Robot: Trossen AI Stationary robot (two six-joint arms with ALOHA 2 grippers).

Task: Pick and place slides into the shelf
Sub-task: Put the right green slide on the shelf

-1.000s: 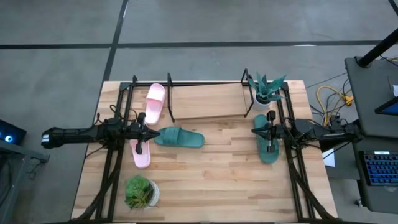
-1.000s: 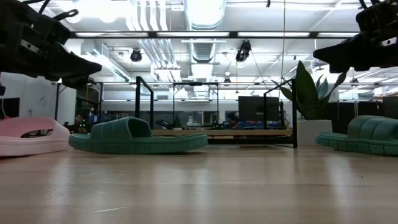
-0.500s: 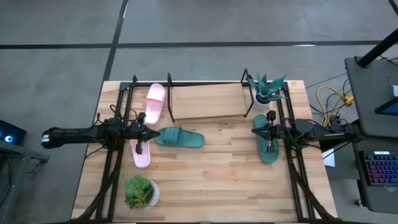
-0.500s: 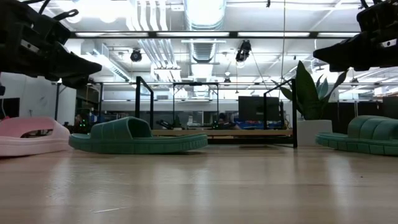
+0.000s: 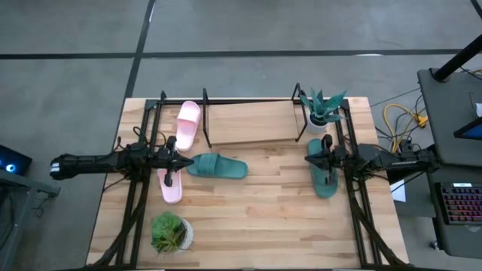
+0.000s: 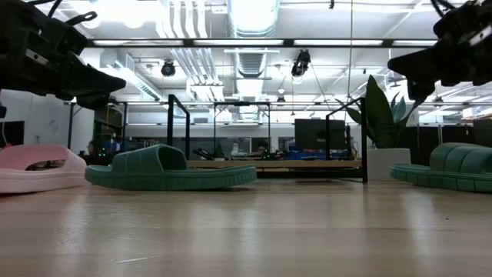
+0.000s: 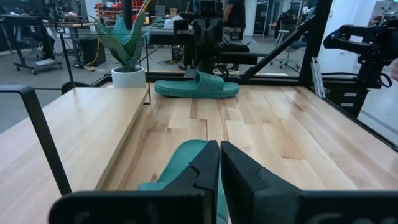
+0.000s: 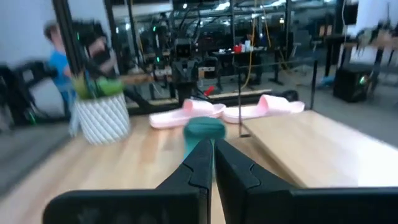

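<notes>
Teal slide [image 5: 217, 166] lies before the closed left tool [image 5: 186, 160]; a potted plant stands beside the shelf [image 5: 248, 124].

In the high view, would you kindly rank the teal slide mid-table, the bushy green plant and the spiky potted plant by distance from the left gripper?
1. Teal rubber slide mid-table, just right of the left gripper.
2. Bushy green plant, at the near-left edge.
3. Spiky potted plant, at the far-right corner.

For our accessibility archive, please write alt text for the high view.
Four slides lie around an empty shelf: one pink slide beside it, another and a teal slide near the shut left hand, one teal slide under the shut right hand.
</notes>
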